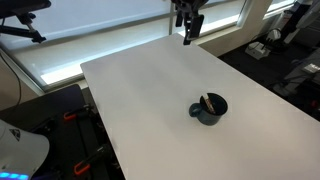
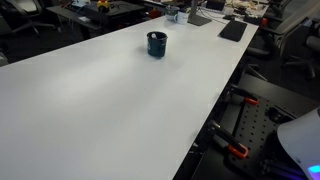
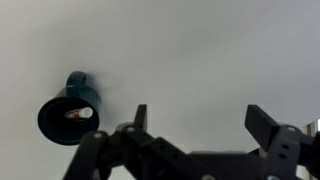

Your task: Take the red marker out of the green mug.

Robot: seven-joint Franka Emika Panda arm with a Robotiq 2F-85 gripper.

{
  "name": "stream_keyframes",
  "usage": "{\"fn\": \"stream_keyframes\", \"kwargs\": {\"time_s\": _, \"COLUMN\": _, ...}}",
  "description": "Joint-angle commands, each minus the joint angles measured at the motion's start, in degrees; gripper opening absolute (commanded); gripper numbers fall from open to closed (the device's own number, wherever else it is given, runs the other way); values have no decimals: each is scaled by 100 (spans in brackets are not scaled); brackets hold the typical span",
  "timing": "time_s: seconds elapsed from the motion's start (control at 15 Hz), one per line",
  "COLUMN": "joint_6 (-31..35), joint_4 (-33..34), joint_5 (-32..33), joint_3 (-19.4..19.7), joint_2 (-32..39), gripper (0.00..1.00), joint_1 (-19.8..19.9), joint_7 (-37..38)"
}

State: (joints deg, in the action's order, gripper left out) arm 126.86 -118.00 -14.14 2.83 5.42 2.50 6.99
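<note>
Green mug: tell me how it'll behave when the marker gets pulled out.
The green mug looks squat and wide-based, so it probably won't tip easily. On the smooth white table it may slide if nudged. The red marker seems to lean on its rim; a sideways pull might drag it.

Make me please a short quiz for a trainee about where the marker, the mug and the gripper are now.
1. True or false: the red marker lies outside the green mug.
2. The gripper is: A) shut on the marker; B) open, apart from the mug; C) gripping the mug's handle.
3. In the wrist view, toward which picture edge from the gripper does the mug lie?
Key: 1 false, it stands inside the mug. 2 B. 3 left.
</note>
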Motion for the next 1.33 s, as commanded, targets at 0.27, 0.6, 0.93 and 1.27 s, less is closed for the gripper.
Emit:
{"fn": "stream_keyframes", "kwargs": {"time_s": 0.27, "joint_6": -43, "joint_4": 461, "joint_5": 7, "joint_3": -22, "joint_2": 560, "gripper": 100, "joint_1": 0, "joint_7": 216}}
{"fn": "stream_keyframes", "kwargs": {"time_s": 0.6, "joint_6": -103, "joint_4": 1404, "joint_5": -122, "joint_3": 49, "joint_2": 1636, "gripper": 100, "joint_1": 116, "joint_7": 637}}
{"fn": "stream_keyframes", "kwargs": {"time_s": 0.93, "joint_6": -843, "joint_4": 2686, "joint_5": -523, "joint_3": 185, "joint_2": 2642, "gripper": 100, "joint_1": 465, "joint_7": 1476}}
{"fn": "stream_keyframes", "kwargs": {"time_s": 1.27, "joint_6": -1646, "joint_4": 3567, "joint_5": -845, "joint_3": 322, "joint_2": 3257, "gripper": 100, "joint_1": 834, "joint_7": 2115}}
